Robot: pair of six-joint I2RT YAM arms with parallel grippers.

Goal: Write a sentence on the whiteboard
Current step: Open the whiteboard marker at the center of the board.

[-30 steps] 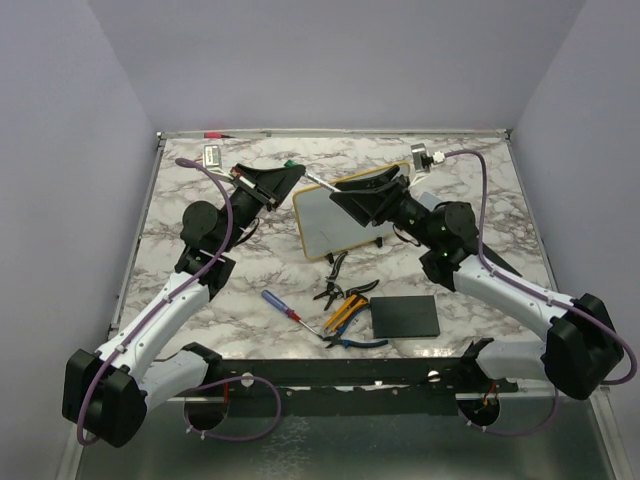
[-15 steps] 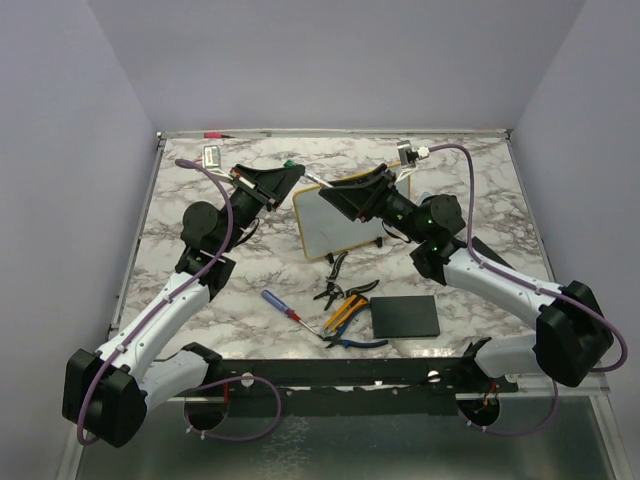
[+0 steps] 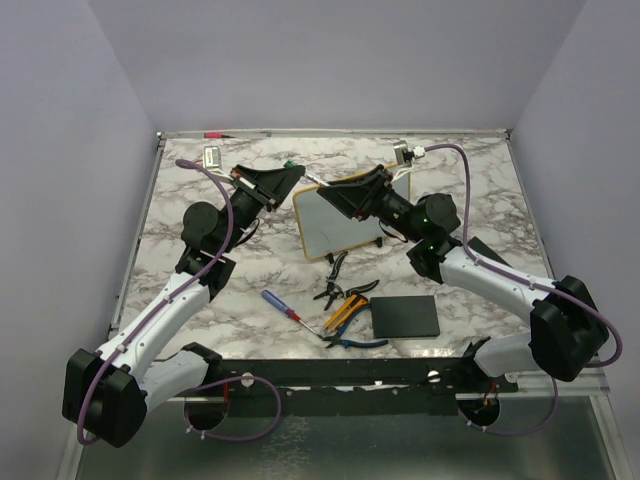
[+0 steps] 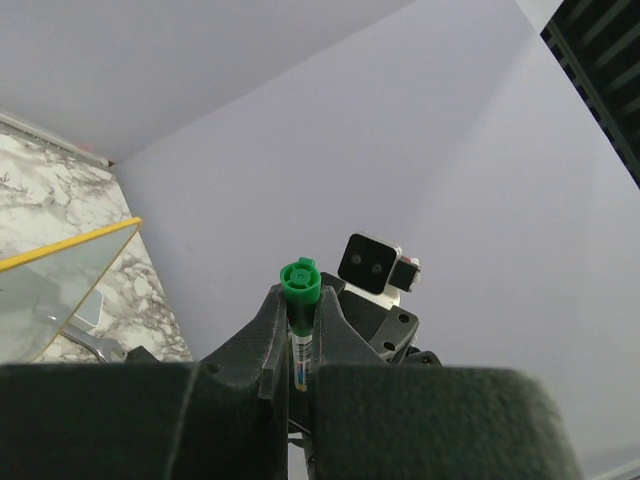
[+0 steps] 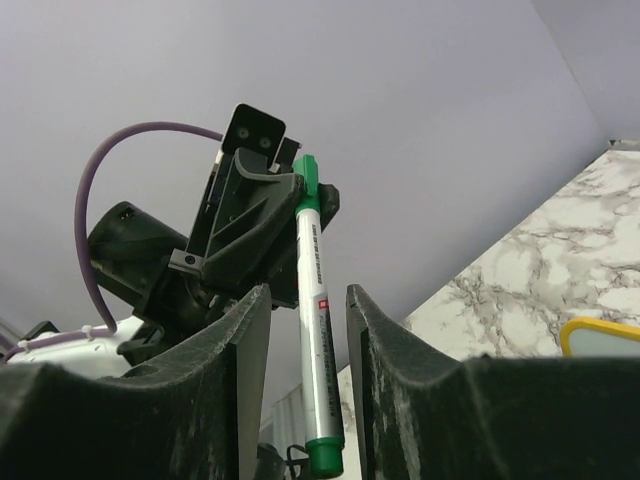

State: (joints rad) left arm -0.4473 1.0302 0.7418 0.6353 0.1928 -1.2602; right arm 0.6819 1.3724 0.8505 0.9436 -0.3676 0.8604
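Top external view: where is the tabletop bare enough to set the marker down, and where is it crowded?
Bare marble lies in the back right corner, between the right arm and the table edge, and between the left arm and the screwdriver. Crowded: the near side of the whiteboard, where pliers, screwdriver and black pad cluster.

Nothing legible shows. The marker (image 5: 317,330) bears a small red patch and a line of fine print along its barrel, perhaps a brand, too small to read.
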